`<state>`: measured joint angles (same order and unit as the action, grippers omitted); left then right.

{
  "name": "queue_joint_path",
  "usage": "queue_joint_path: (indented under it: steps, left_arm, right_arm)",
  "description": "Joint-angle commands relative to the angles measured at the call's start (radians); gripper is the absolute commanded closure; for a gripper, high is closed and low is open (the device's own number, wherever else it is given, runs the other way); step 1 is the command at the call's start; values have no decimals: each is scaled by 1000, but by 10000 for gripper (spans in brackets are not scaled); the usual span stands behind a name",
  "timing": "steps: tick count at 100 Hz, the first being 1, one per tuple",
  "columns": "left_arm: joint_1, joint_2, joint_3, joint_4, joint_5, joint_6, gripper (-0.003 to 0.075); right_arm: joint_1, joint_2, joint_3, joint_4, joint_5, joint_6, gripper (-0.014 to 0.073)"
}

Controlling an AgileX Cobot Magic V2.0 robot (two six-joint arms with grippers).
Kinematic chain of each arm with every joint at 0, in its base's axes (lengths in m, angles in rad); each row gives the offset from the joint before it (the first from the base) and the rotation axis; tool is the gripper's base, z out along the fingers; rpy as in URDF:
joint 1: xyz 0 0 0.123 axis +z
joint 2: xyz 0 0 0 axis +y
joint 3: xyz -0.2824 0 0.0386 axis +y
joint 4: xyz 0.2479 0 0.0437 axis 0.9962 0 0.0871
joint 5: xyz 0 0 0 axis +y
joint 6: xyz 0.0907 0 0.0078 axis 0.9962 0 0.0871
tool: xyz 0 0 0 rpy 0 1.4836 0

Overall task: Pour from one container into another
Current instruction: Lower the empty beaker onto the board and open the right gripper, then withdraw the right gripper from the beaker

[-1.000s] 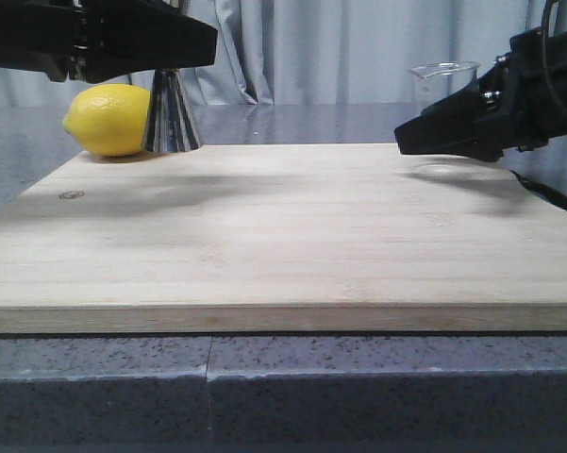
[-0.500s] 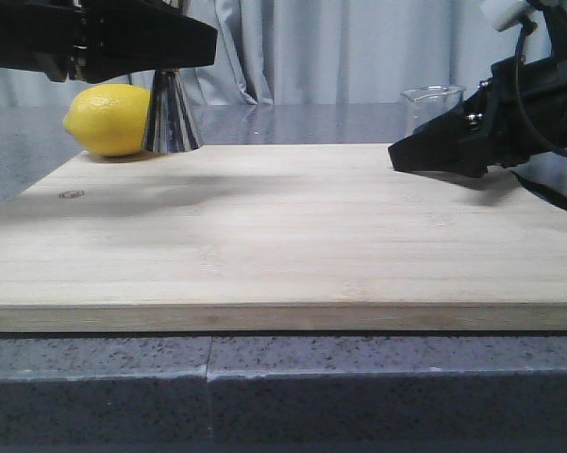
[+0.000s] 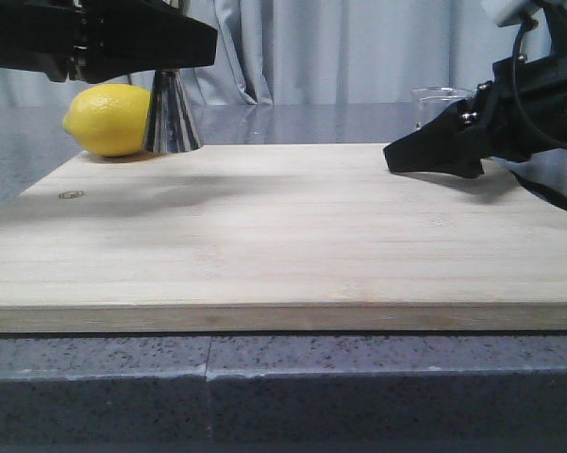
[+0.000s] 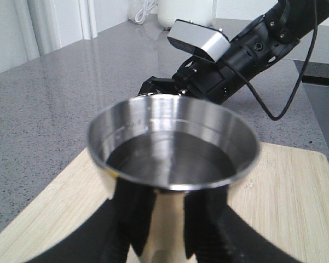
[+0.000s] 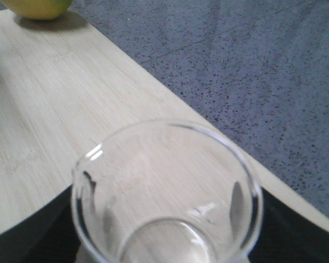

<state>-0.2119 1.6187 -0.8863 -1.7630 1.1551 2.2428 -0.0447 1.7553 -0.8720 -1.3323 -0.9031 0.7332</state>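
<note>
At the far left of the board (image 3: 264, 236), the left tool (image 4: 169, 241) grips the steel jigger (image 3: 172, 118) by its lower part, its dark fingers (image 4: 134, 219) pressed to either side below the wide upper cup. The jigger is held upright in the air above the board's left part, just beside the lemon (image 3: 108, 119), which sits to its left. The board lies on the grey speckled tabletop (image 3: 283, 392). Over at the right back edge, the right tool (image 5: 164, 246) opens around the clear beaker (image 3: 441, 106), its fingers (image 5: 44, 230) letting go of the glass. The beaker's rim shows above the black arm; whether its base touches the board cannot be told.
</note>
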Motion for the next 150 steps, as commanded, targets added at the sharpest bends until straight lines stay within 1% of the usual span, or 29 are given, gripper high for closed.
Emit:
queue_joint_path:
  steps: [1, 19, 31, 43, 46, 62, 77, 91, 115, 123, 137, 150]
  left_arm:
    - [-8, -45, -26, -87, 101, -7, 502]
    - [-8, -45, -26, -87, 101, -7, 502]
    - [-8, -45, -26, -87, 101, -7, 502]
    - [-8, -45, -26, -87, 101, -7, 502]
    - [-8, -45, -26, -87, 101, -7, 502]
    - [-8, -45, -26, -87, 101, -7, 502]
    - [-8, -45, -26, -87, 101, -7, 502]
    - [-8, -45, -26, -87, 101, -7, 502]
    - [-8, -45, -26, -87, 101, -7, 502]
    - [-8, -45, -26, -87, 101, -7, 502]
    - [-8, -45, -26, -87, 101, -7, 502]
    - [-8, -45, -26, -87, 101, -7, 502]
  right_arm:
    - [-6, -68, -26, 0, -42, 58, 79]
    - [-6, -128, -26, -142, 69, 223, 79]
    - [-6, -176, -26, -239, 142, 381, 81]
    - [-6, -233, -26, -364, 217, 580, 81]
    - [-6, -252, -26, -395, 239, 653, 81]
    - [-6, -347, -26, -546, 259, 899, 81]
    - [-6, -456, 12, -546, 304, 978, 81]
    - [-6, -582, 96, -546, 376, 1060, 81]
    - [-6, -803, 217, -546, 378, 1132, 81]
    - [-6, -872, 247, -546, 378, 1176, 81]
    - [-6, -957, 285, -543, 381, 1207, 81]
    - [-6, -1000, 297, -543, 378, 1209, 81]
